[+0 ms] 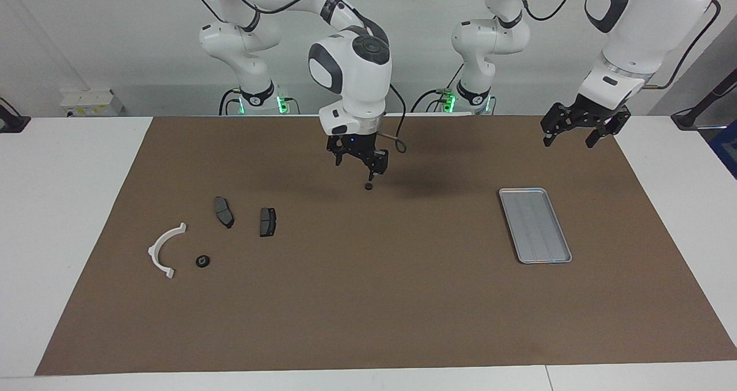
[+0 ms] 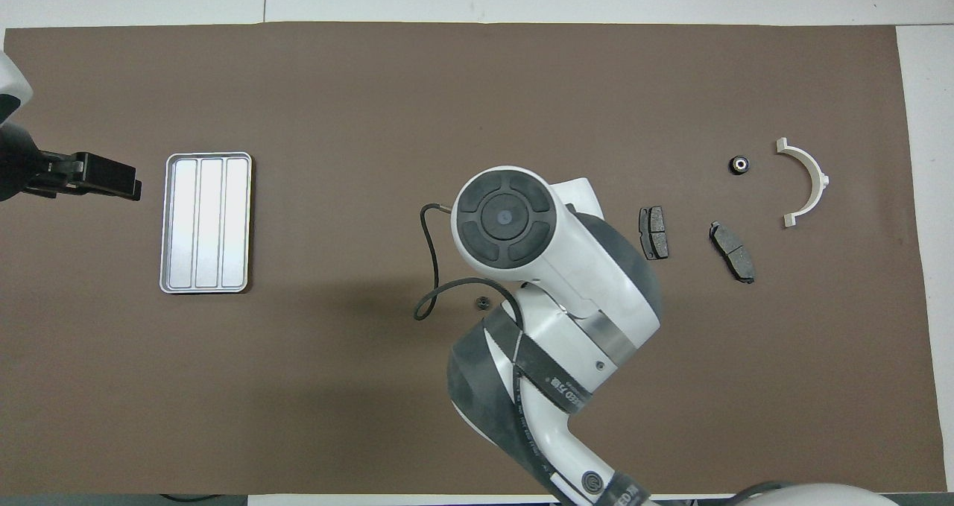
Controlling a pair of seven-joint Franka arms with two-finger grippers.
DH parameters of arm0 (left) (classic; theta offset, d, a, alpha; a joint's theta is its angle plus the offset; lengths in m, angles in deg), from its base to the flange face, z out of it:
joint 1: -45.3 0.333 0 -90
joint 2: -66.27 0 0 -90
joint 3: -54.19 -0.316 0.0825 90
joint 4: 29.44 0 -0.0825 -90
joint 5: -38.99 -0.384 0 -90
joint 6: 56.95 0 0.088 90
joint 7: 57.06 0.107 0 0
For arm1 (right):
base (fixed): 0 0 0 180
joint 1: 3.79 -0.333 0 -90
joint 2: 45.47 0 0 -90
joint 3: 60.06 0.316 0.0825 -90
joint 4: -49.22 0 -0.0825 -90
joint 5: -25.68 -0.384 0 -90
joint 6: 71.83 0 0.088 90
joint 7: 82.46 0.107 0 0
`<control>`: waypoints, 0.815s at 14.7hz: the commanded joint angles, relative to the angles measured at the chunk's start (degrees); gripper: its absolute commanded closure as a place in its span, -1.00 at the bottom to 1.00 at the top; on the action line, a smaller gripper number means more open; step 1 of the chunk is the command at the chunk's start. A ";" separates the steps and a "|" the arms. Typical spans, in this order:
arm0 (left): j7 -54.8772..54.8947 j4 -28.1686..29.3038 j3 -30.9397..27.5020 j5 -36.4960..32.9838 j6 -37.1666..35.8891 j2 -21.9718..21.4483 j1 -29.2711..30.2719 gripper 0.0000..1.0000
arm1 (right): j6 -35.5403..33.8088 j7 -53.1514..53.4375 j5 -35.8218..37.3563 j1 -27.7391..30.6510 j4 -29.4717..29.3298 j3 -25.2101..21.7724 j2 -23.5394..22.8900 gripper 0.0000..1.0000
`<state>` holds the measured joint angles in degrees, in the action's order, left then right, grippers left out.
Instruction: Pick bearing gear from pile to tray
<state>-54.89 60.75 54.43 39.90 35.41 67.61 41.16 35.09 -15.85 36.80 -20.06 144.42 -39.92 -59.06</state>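
Observation:
The pile lies toward the right arm's end: a white curved arc [image 1: 166, 249] [image 2: 807, 180], two dark grey pads [image 1: 224, 211] [image 1: 267, 221] [image 2: 733, 251] [image 2: 654, 232] and a small black round piece [image 1: 202, 261] [image 2: 738, 165]. Another small black round piece [image 1: 368, 187] [image 2: 482, 302] lies alone on the mat mid-table. My right gripper [image 1: 356, 169] hangs open well above it, holding nothing. In the overhead view the arm's own body hides this gripper. The silver tray [image 1: 535, 225] [image 2: 206, 223] is empty. My left gripper [image 1: 576, 136] [image 2: 97, 178] waits open, raised beside the tray.
A brown mat [image 1: 368, 310] covers most of the white table. A black cable [image 2: 428, 297] loops from the right arm's wrist near the lone piece. The mat between that piece and the tray is bare.

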 commanded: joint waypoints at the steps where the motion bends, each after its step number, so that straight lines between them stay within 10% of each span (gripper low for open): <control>1: -0.32 1.12 -0.15 0.23 -0.08 -1.08 -0.17 -1.00 | -3.63 -11.45 -4.60 5.88 -0.11 0.69 4.35 -1.00; 12: -3.03 2.70 -0.15 -0.03 -0.69 -2.57 -0.78 -1.00 | -16.04 -50.13 -6.11 23.37 -6.88 0.17 7.53 -1.00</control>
<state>-55.52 60.89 54.65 39.90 35.09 67.36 41.08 20.14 -59.60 31.58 0.03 138.01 -40.25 -51.94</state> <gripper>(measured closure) 0.000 0.000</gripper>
